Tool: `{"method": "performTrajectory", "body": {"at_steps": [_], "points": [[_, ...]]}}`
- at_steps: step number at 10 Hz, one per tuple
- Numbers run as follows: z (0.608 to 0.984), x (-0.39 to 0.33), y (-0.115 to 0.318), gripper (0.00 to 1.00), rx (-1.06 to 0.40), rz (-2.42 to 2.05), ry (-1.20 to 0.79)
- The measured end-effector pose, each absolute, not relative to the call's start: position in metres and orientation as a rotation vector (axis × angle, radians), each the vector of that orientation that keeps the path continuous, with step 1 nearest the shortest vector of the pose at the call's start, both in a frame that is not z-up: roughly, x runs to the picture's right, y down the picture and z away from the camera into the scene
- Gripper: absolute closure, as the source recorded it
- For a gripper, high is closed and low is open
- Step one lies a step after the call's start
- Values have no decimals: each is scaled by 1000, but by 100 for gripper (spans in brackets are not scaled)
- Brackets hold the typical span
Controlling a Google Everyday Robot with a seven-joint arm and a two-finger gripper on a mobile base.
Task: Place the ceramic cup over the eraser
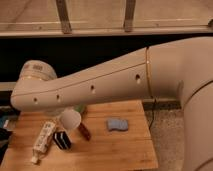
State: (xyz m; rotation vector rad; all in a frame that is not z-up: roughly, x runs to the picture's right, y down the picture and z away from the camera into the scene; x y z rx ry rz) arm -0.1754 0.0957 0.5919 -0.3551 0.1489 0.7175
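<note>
- Arm (100, 82) fills the middle of the view and covers the back of the table (120, 152).
- Tool: hidden behind the arm, somewhere above the cup. Cannot tell whether it grips or is released.
- Cup (70, 120): white, pokes out under the arm's lower edge, top cut off by it. Sits just up-right of the eraser (62, 140), not over it.
- Eraser between the white tube (44, 139) and the dark red oblong (84, 131).
- Green bowl (80, 108): only a sliver shows.
- Blue-grey pad (117, 124) lies apart, to the right.
</note>
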Motion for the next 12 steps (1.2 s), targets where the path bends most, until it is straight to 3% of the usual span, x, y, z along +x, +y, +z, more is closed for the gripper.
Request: {"method": "performTrajectory", "body": {"at_steps": [8,12], "points": [[556,-206,124,100,-344,657,146],[564,-225,138,100,-384,620,123]]}}
